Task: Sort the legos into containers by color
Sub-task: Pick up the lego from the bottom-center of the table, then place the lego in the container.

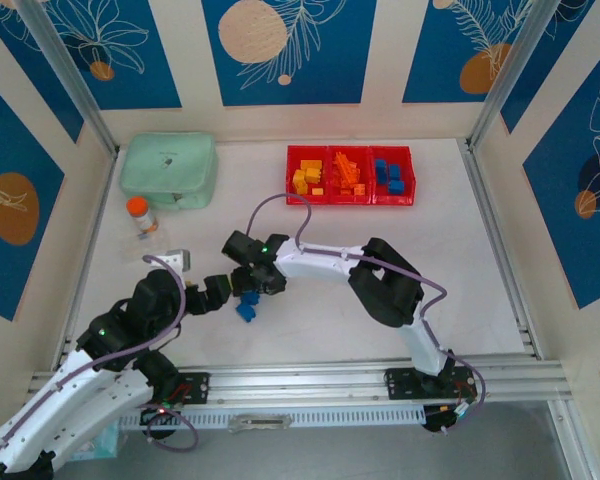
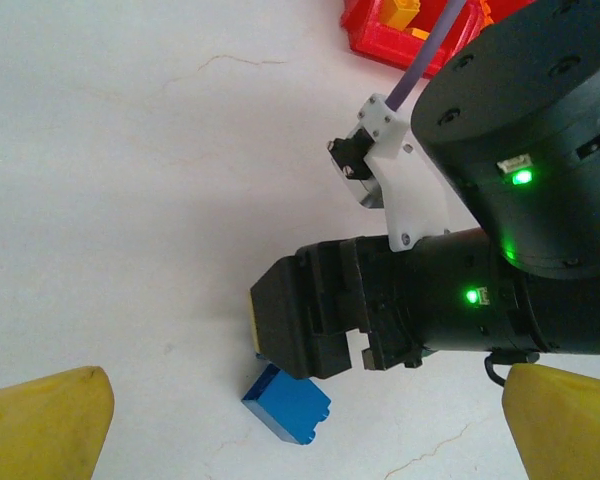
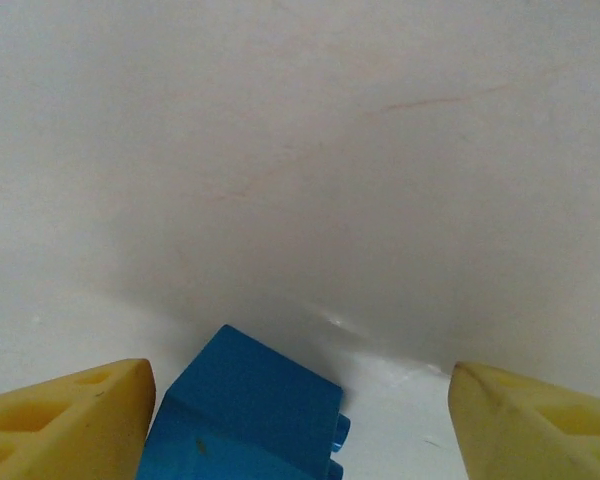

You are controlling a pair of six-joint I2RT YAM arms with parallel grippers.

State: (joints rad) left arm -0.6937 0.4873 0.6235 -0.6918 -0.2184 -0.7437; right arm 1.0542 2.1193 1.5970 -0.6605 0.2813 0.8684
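Observation:
Two blue legos lie close together on the white table in front of the arms. My right gripper (image 1: 248,292) is lowered over one of them. In the right wrist view the lego (image 3: 245,415) sits between the yellow fingers (image 3: 65,420), close to the left one, with a wide gap to the right one; the gripper (image 3: 302,400) is open. My left gripper (image 1: 218,291) hovers just left of it, open and holding nothing, and its view looks at the same lego (image 2: 287,405). The red containers (image 1: 350,201) at the back hold yellow legos (image 1: 307,180), orange legos (image 1: 345,172) and blue legos (image 1: 390,178).
A mint-green case (image 1: 168,170) lies at the back left. An orange-capped bottle (image 1: 140,216) and a small white object (image 1: 176,260) stand near the left arm. Metal frame rails run along both sides and the near edge.

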